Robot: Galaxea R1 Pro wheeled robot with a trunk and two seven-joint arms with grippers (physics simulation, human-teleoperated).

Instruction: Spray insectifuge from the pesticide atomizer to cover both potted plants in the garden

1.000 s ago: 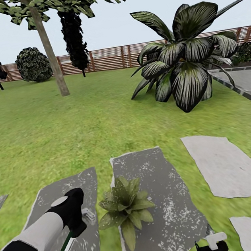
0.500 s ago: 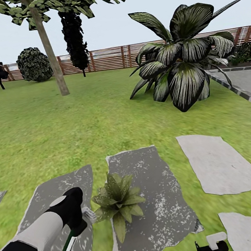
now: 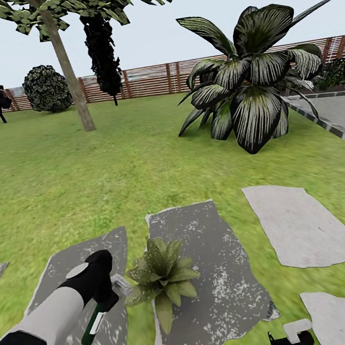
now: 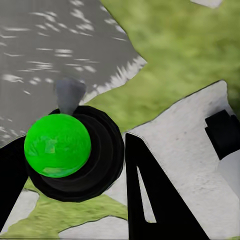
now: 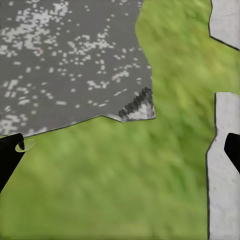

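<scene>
Since half a second ago your left claw point(image 3: 106, 303) has edged up slightly, clamped on the pesticide atomizer point(image 3: 94, 326), spray head just beside the potted plant point(image 3: 162, 276) on its stepping stone point(image 3: 221, 276). Your right claw point(image 5: 120, 155) hangs spread over lawn point(image 5: 125, 195).

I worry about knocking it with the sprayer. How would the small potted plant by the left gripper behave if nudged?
The potted plant sits low and spreads wide, so it would probably slide rather than tip. Its thin pointed leaves would likely bend first. It straddles the stepping stone edge and grass, so footing may be uneven. The pesticide atomizer hangs close beside it.
</scene>
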